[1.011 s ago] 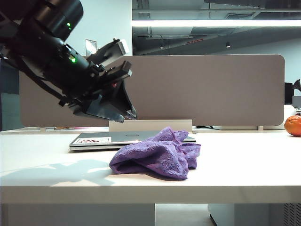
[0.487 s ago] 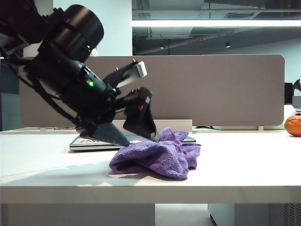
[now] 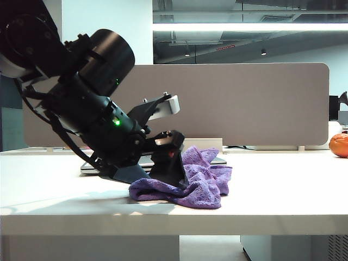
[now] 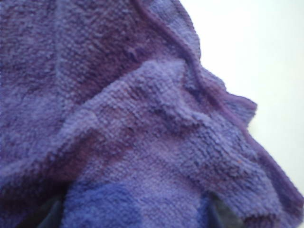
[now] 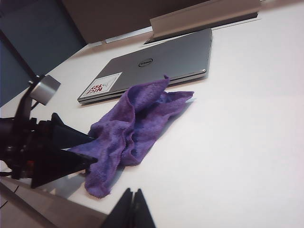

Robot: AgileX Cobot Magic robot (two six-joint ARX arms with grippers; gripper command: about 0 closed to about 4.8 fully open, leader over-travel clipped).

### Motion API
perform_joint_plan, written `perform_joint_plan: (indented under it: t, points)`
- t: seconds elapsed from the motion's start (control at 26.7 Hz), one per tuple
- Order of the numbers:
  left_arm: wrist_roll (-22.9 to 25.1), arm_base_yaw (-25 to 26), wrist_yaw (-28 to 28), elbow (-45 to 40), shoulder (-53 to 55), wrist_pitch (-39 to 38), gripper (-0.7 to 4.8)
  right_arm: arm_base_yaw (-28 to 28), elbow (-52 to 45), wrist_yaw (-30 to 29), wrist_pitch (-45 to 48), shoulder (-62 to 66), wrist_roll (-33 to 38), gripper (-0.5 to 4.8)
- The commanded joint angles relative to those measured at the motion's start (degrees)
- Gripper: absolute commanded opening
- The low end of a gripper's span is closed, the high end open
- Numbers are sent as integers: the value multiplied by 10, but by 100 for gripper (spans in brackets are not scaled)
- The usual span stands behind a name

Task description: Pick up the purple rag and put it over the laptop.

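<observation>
**Closing in on the rag, jaws wide**

Starting at the left of the exterior view: leaning steeply down toward the white table top [image 3: 283, 190] with the black left gripper [image 3: 160, 180], a green light glowing on the arm behind it. Holding its jaws spread apart, one finger on each side of the near-left end of the soft, fuzzy violet-purple terry rag [image 3: 204, 182]. Confirming this in the left wrist view, with the nubby purple cloth [image 4: 142, 118] filling nearly the whole picture and two dark fingertips [image 4: 52, 216] showing at opposite corners, cloth bulging between them. Pressing into the pile, but not pinching it.

Moving rightward: lying flat and closed just behind the rag, the thin silver-grey laptop [image 5: 161, 61], mostly hidden by the arm in the exterior view. Showing a white and red sticker [image 5: 103, 84] at one corner of the lid in the right wrist view. Resting crumpled on the table, the rag [image 5: 133, 123], with its far tip reaching up against the laptop's front edge rather than covering the lid.

Standing behind both, a long grey divider panel [image 3: 255, 103].

Looking on from well off the rag, the right gripper [image 5: 132, 209], fingers pressed together and holding nothing.

Sitting at the far right edge, a round orange object [image 3: 339, 145].
</observation>
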Motion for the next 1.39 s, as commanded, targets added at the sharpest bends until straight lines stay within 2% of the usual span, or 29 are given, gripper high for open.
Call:
perform_joint_plan:
  t: [0.04,0.11,0.15,0.22,0.37,0.75,1.01,1.2,1.39]
  points:
    - [0,-6,-14,0,10,-18,289,0,-2,1,9,0,0,22]
    - [0,-6,-14,0,10,-17,137,0,-2,1,9,0,0,22]
    - [0,-5,-14,0,10,-16,91,0,-2,1,9,0,0,22]
    - [0,-6,-14,0,10,-15,41,0,-2,1,9,0,0,22]
    - [0,-6,-14,1,10,-11,-6,0,-2,2,9,0,0,22]
    - [1,-5,-15,5,-33,71,-6,0,-2,1,9,-1,0,22]
    - [46,-4,-33,90,-54,43,-6,0,-2,1,9,-1,0,22]
    - [85,-2,-103,149,-54,40,-6,0,-2,1,9,-1,0,22]
    - [112,18,-134,194,-53,38,-6,0,-2,1,9,-1,0,22]
